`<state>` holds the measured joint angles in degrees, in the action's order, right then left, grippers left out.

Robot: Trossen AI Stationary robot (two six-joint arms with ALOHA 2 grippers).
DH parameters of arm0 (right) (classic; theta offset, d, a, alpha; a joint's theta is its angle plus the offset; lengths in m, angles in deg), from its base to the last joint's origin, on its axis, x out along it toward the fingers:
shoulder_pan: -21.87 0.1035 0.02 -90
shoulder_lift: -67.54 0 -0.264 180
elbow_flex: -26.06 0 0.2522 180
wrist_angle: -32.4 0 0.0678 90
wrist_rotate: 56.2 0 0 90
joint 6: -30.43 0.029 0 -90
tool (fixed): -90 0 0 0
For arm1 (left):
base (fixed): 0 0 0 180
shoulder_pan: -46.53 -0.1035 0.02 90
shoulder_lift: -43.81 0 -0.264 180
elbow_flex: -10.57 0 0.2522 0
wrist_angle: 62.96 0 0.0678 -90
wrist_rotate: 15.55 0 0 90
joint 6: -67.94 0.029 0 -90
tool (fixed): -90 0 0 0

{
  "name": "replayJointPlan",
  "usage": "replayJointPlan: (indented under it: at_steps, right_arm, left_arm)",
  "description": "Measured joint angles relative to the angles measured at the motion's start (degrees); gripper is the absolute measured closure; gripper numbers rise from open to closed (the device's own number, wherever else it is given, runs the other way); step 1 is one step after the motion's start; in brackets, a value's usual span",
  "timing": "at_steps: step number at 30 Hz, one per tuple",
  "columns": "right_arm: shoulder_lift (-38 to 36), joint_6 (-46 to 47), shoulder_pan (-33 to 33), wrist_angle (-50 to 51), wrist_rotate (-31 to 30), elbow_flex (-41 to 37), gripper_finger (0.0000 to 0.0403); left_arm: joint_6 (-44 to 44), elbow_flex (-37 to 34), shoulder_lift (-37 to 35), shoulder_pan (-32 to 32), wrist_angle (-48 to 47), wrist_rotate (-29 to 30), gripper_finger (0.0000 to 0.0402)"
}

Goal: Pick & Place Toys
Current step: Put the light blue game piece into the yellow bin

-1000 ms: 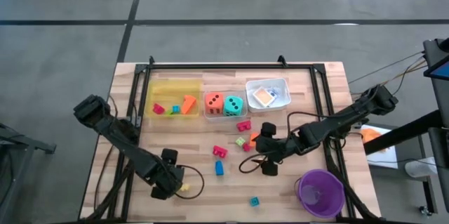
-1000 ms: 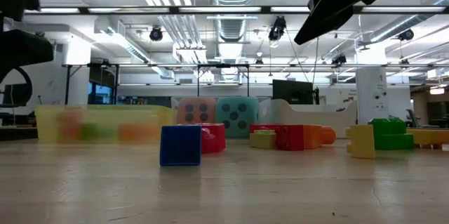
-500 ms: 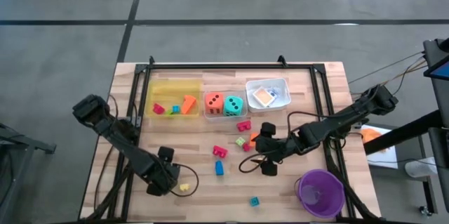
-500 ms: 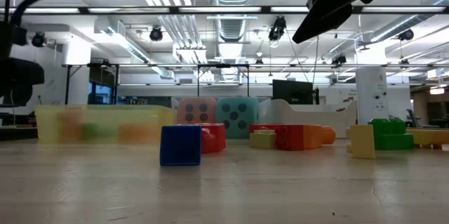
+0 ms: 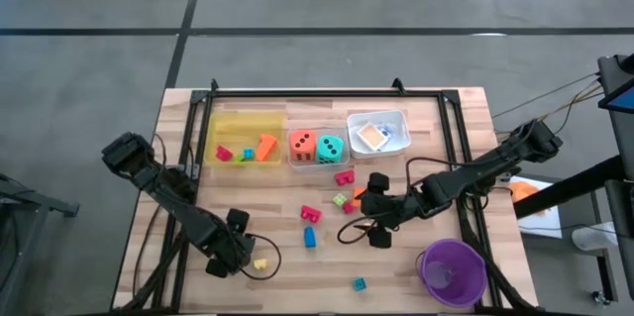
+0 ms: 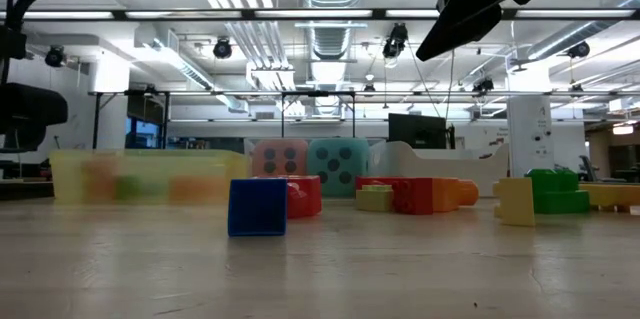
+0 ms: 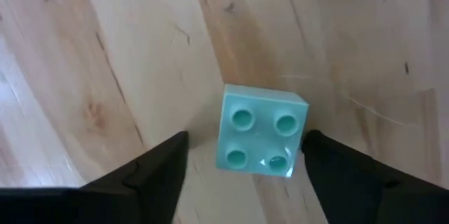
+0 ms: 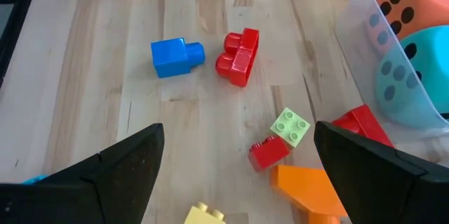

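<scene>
My left gripper (image 5: 230, 249) points down at the table's near left. In the left wrist view the gripper (image 7: 245, 137) is open, one finger on each side of a pale teal four-stud block (image 7: 261, 131). That block lies flat on the wood, studs up. One finger stands close beside the block's edge and the other is a gap away. In the high view the gripper hides the block. A yellow block (image 5: 261, 264) lies just beside it. My right gripper (image 8: 238, 131) hovers open over the table's middle (image 5: 367, 199), above loose red (image 8: 238, 55), blue (image 8: 175, 57) and green (image 8: 290, 126) blocks.
Along the far side stand a yellow tray (image 5: 248, 121) with blocks, a clear tray (image 5: 293, 161) with an orange and a teal die, and a white tray (image 5: 396, 118) with cards. A purple cup (image 5: 453, 268) stands near right. A teal block (image 5: 359, 283) lies near the front edge.
My left gripper has sunk toward the table and shifted a little toward the left edge, so the yellow block beside it now shows fully.
</scene>
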<state>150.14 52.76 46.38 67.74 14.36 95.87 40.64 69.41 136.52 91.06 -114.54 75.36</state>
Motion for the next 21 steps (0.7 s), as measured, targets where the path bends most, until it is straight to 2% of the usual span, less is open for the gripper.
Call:
replayJointPlan:
  at_steps: [9, 16, 21]
  right_arm:
    - [0.00, 0.11, 0.00, -0.07, 0.00, 0.00, 0.0038]
    - [0.00, 0.13, 0.00, -0.14, 0.00, 0.00, 0.0038]
    - [0.00, -0.04, 0.00, -1.25, 0.00, -0.02, 0.0038]
  left_arm:
    - [-0.04, 0.02, -0.04, 0.00, 1.21, -0.29, 0.0274]
    - [-2.48, -0.24, -2.46, -0.01, 3.13, -1.68, 0.0274]
    - [-8.51, -0.13, -9.28, -0.77, 3.26, -0.78, 0.0274]
